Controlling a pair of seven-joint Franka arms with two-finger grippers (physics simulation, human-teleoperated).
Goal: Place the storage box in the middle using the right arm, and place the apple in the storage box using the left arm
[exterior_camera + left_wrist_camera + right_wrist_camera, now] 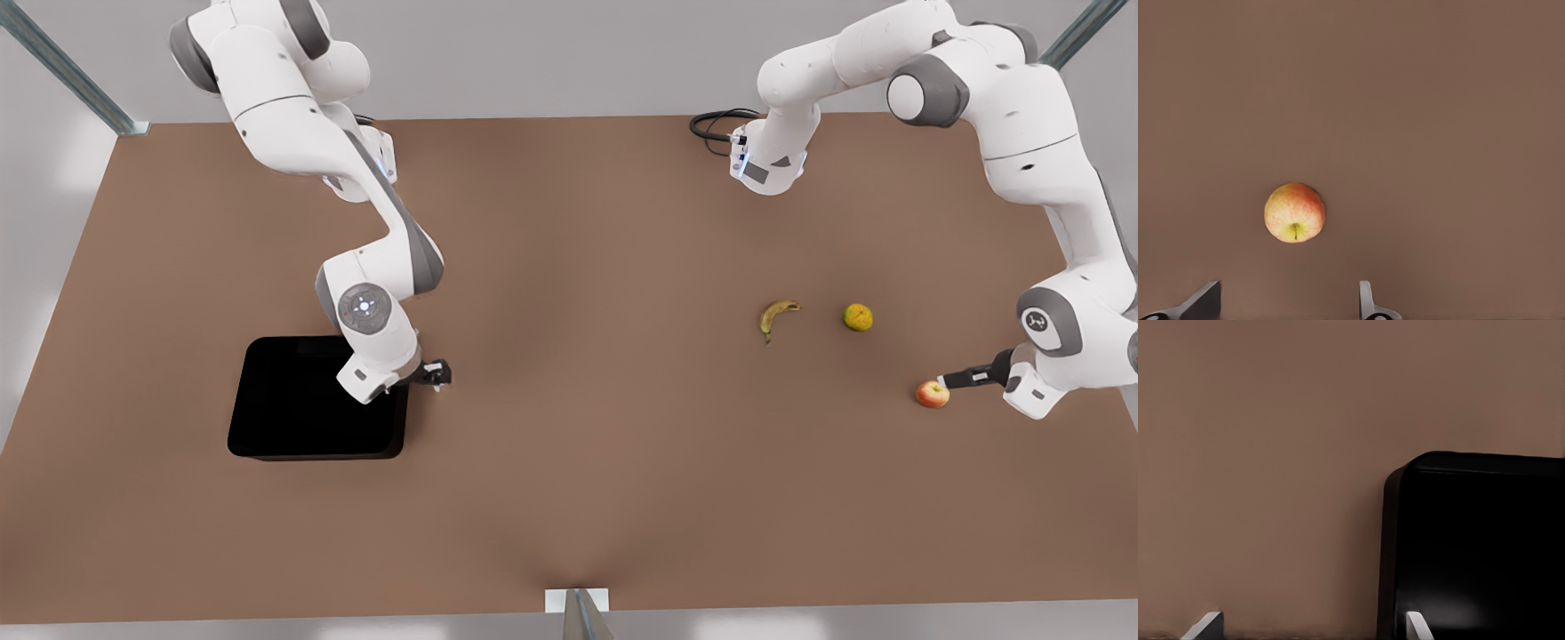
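I have the left gripper (pixel 948 380) low over the table (pixel 569 498) at the front view's right, its fingers (pixel 1367 303) spread apart with bare table between them. The apple (pixel 932 394) sits just off the fingertips, not between them and not touched; in the left wrist view the apple (pixel 1295 213) shows its stem dimple facing the camera, so it stands roughly upright. Beyond the apple, well apart from the fingers, lie a yellow-green bumpy fruit (pixel 858 316) and a curved banana (pixel 777 317), the banana's long axis running roughly away from the camera with its tip curling toward the bumpy fruit. Neither lies between my fingers and the apple.

The right gripper (pixel 435 373) hangs at the front view's left, beside the storage box (pixel 293 409), at the box's corner nearest the table's middle. In the right wrist view its fingers (pixel 1418 628) are apart: one fingertip is over the storage box (pixel 1478 540) just inside its wall, the other over bare table outside, so the wall lies between them. I cannot tell whether either finger touches it. The box lies flat, open side up, and looks oblong, its edges roughly square to the table's edges.
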